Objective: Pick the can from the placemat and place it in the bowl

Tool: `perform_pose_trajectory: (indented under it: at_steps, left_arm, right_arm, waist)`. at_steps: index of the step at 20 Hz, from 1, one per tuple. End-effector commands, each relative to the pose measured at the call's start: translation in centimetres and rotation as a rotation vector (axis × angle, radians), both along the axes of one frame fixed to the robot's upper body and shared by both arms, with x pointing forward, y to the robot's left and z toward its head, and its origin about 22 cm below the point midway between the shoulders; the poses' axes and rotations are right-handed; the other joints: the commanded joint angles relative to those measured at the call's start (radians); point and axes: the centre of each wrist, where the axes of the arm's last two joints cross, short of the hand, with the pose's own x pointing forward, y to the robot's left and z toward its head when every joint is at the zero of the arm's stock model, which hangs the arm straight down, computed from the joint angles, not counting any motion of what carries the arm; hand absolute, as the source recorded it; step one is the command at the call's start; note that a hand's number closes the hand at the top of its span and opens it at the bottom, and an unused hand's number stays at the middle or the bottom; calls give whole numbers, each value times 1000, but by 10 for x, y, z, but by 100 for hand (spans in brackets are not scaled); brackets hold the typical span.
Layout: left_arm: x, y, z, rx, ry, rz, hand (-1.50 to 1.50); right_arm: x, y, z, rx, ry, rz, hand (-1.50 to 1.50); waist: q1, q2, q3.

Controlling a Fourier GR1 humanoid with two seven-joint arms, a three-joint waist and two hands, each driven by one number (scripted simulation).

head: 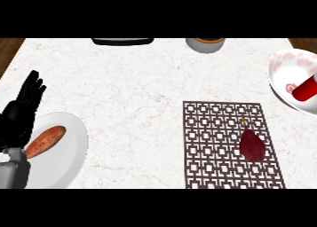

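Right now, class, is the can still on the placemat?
No. The red can lies inside the white bowl at the right edge, while the placemat holds only a dark red, beet-like vegetable.

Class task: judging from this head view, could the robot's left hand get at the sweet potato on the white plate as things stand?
Probably yes. The left hand rests open at the plate's left edge, right beside the sweet potato, and nothing lies between them.
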Motion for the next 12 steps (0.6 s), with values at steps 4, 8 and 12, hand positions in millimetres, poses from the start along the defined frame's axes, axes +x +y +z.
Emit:
perform_pose_trajectory:
  at_steps: [4, 8, 12]
  left_arm:
    - [-7, 15, 9, 8, 14, 19, 0]
    - [-13, 0, 0, 7, 1, 9, 0]
    - [12, 4, 11, 6, -21, 8, 0]
  right_arm:
    - [-90, -35, -27, 43, -63, 63, -150]
    - [-116, -41, -18, 40, -125, 111, -150]
    - [-133, -33, -36, 25, -179, 128, -150]
  waist:
    - [-7, -4, -2]
    - [-4, -4, -3]
    - [1, 1, -2]
